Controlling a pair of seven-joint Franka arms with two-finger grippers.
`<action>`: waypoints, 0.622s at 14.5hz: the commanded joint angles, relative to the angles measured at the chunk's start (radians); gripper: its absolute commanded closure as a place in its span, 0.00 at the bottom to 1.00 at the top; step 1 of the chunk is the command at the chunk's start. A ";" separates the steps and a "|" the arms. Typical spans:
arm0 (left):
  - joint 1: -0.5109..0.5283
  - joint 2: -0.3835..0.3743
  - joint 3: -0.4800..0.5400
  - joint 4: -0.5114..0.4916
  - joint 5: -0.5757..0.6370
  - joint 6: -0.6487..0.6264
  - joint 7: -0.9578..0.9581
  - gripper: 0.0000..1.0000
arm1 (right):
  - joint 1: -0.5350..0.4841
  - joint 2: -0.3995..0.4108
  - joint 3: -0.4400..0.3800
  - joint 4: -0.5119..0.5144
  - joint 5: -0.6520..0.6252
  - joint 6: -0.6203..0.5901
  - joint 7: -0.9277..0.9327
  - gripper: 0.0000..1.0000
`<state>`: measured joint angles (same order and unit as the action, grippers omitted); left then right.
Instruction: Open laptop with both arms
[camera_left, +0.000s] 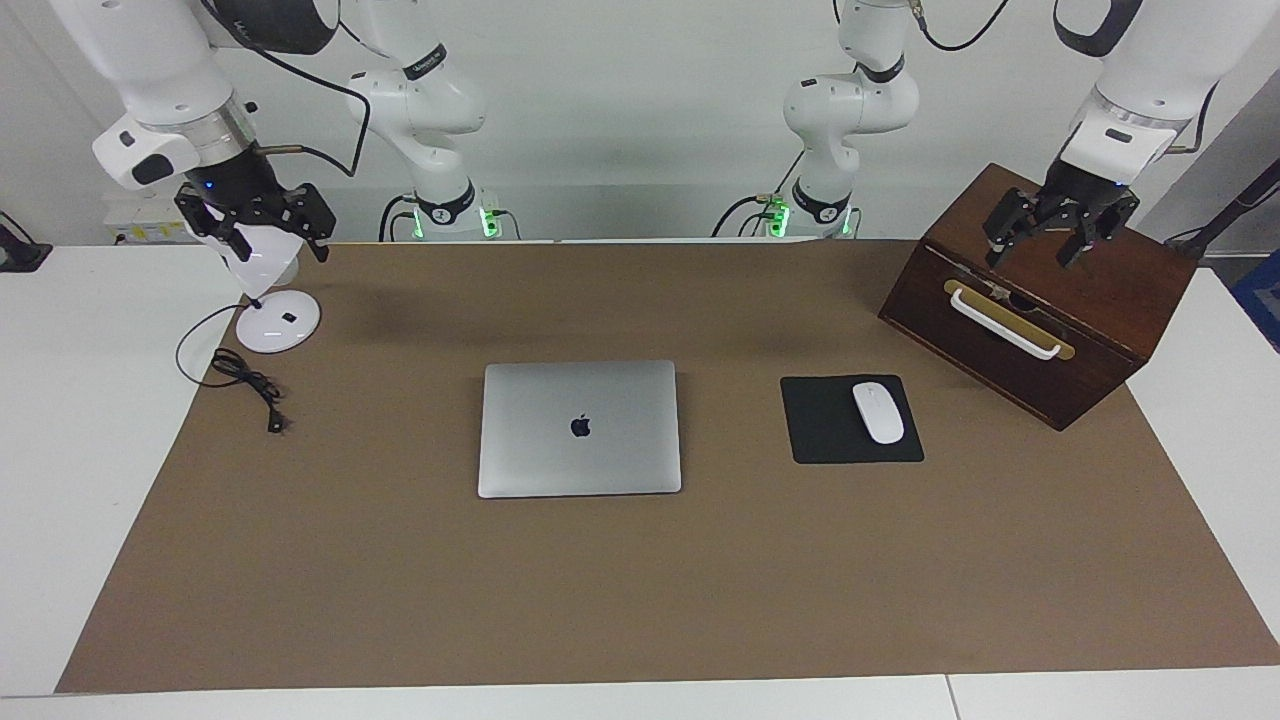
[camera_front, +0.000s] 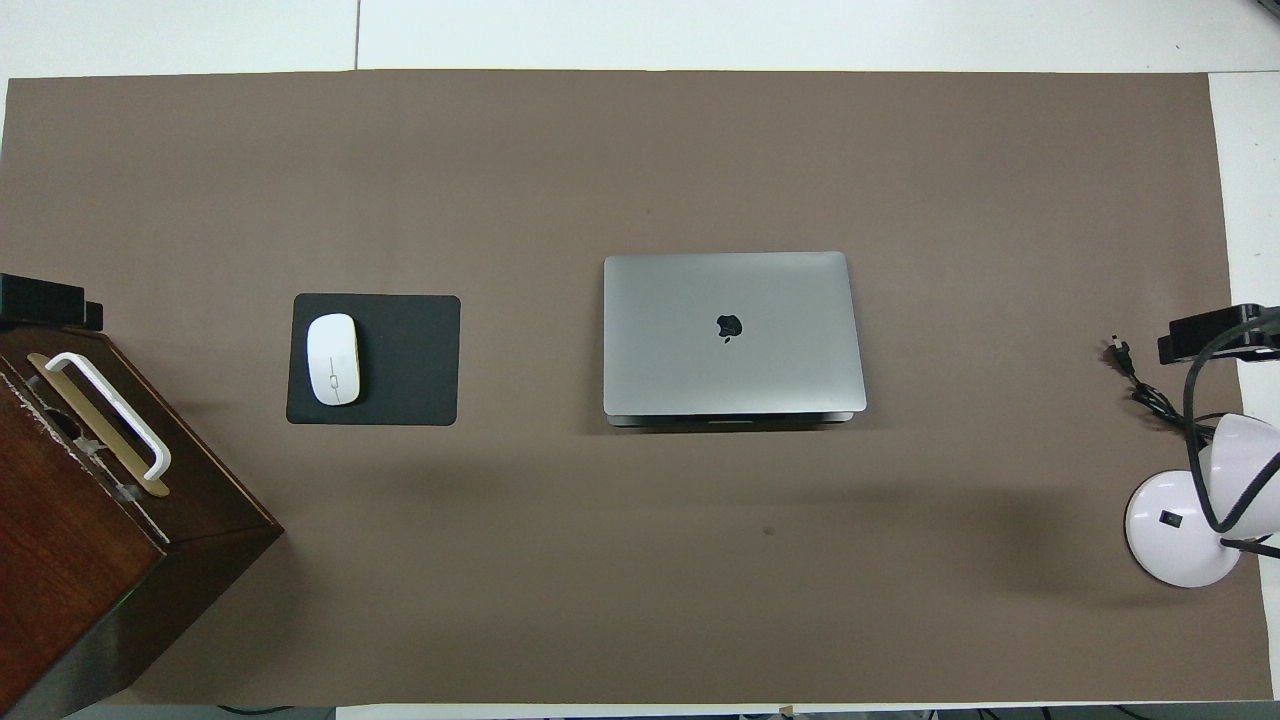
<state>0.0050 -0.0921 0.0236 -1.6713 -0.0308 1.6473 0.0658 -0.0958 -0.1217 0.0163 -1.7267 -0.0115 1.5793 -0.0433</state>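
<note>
One laptop (camera_left: 579, 428) lies closed and flat near the centre of the brown mat (camera_left: 640, 600), lid down with its apple logo facing up; nothing touches it. All other positions are given relative to the laptop. One black mouse pad (camera_left: 830, 430) lies beside the laptop toward the left arm's end of the table, apart from it, and carries one white mouse (camera_left: 878, 412) on the part of the pad farther from the laptop. One dark wooden box (camera_left: 1040, 300), fitted with one white handle (camera_left: 1003, 323) on a brass plate, stands still farther toward the left arm's end and nearer to the robots than the laptop. One white desk lamp (camera_left: 277, 305) stands toward the right arm's end, nearer to the robots than the laptop, and its one black cable (camera_left: 245, 380) trails over the mat edge beside the base. Two arms are present. The left gripper (camera_left: 1058, 235) hangs over the wooden box, well apart from the laptop, with its fingers spread and holding nothing. The right gripper (camera_left: 262, 225) hangs over the lamp, also well apart from the laptop, with its fingers spread and holding nothing. In the overhead view only the dark tips of the two grippers show, at the two side edges.
</note>
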 joint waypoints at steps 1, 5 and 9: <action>0.009 -0.005 -0.007 0.009 0.012 -0.021 -0.011 0.00 | -0.019 -0.015 0.010 -0.010 -0.001 -0.001 -0.027 0.00; 0.009 -0.005 -0.007 0.008 0.012 -0.020 -0.011 0.00 | -0.025 -0.016 0.005 -0.008 -0.001 -0.001 -0.033 0.00; 0.009 -0.005 -0.007 0.008 0.012 -0.020 -0.011 0.00 | -0.038 -0.016 -0.002 -0.007 0.004 0.022 -0.036 0.00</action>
<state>0.0050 -0.0921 0.0236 -1.6713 -0.0308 1.6473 0.0658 -0.1234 -0.1231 0.0063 -1.7256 -0.0114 1.5831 -0.0468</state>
